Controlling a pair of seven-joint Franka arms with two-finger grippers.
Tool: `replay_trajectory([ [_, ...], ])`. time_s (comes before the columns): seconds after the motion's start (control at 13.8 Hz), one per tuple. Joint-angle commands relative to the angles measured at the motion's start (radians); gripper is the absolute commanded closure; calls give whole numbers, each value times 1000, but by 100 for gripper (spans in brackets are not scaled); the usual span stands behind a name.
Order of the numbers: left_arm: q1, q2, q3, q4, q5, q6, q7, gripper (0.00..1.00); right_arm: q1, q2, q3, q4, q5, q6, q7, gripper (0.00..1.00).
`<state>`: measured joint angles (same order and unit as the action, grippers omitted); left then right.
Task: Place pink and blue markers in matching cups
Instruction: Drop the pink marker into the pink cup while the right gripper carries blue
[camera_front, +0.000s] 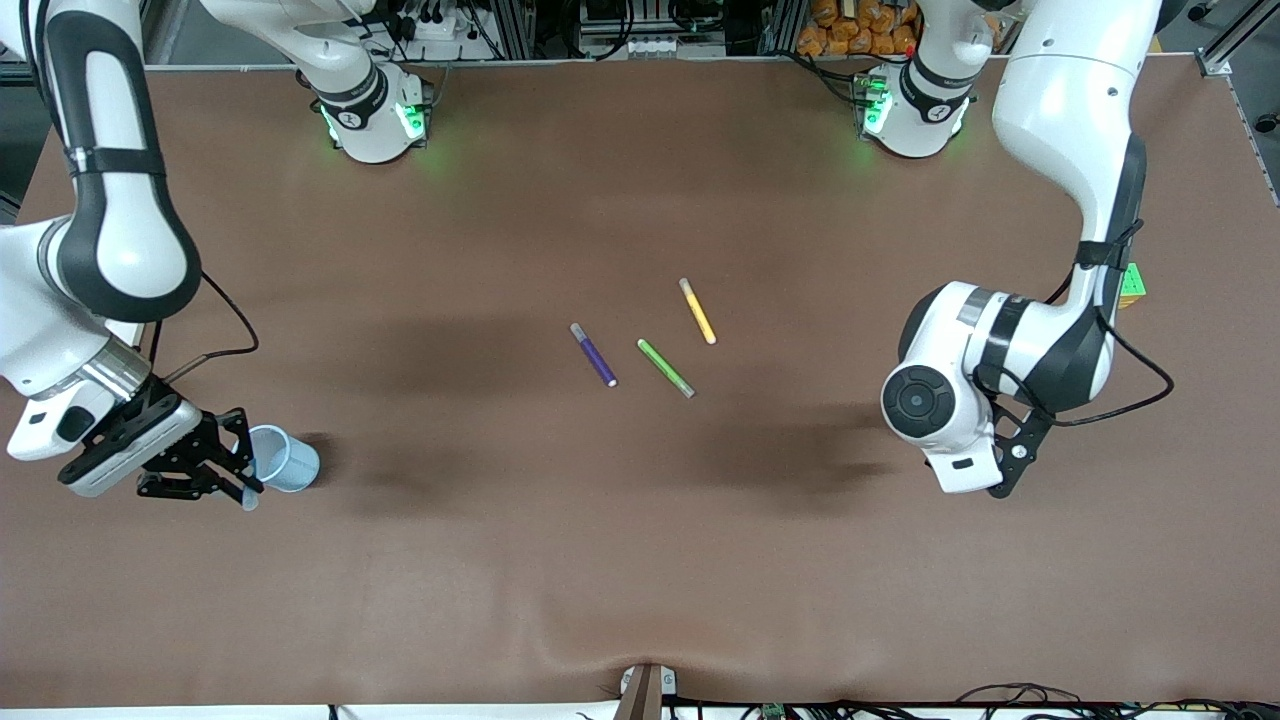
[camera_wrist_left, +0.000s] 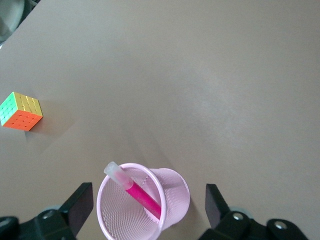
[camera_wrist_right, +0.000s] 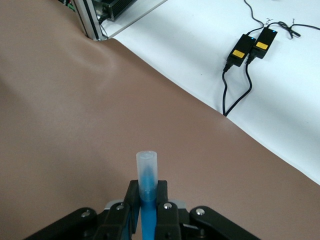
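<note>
Brown table (camera_front: 640, 560) lies broad and bare toward the front camera; no writing is legible; left gripper (camera_wrist_left: 150, 210), fingers spread, hangs over pink cup (camera_wrist_left: 172, 192) containing pink marker (camera_wrist_left: 142, 195); right gripper (camera_wrist_right: 146, 205) pinches blue marker (camera_wrist_right: 147, 182) beside blue cup (camera_front: 285, 460).

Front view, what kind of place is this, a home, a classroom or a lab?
Most likely a robotics lab. Two robot arms are bolted along one edge of a brown-covered table, metal framing and cabling run along that edge, and power adapters lie on a white surface beside the brown cover.
</note>
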<state>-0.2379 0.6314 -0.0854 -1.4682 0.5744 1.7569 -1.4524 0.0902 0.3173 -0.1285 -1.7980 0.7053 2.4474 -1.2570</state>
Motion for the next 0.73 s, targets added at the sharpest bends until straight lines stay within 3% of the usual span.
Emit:
replay_trajectory([
  [0.0, 0, -28, -1, 14, -28, -13, 88, 0, -58, -34, 20, -37, 66, -88, -113, 100],
  [0.36, 28, -136, 6, 16, -180, -13, 315, 0, -121, -18, 18, -34, 144, -226, -295, 100],
  [0.65, 132, -237, 1, 14, -381, -13, 565, 0, -147, 3, 18, -27, 148, -320, -401, 100],
])
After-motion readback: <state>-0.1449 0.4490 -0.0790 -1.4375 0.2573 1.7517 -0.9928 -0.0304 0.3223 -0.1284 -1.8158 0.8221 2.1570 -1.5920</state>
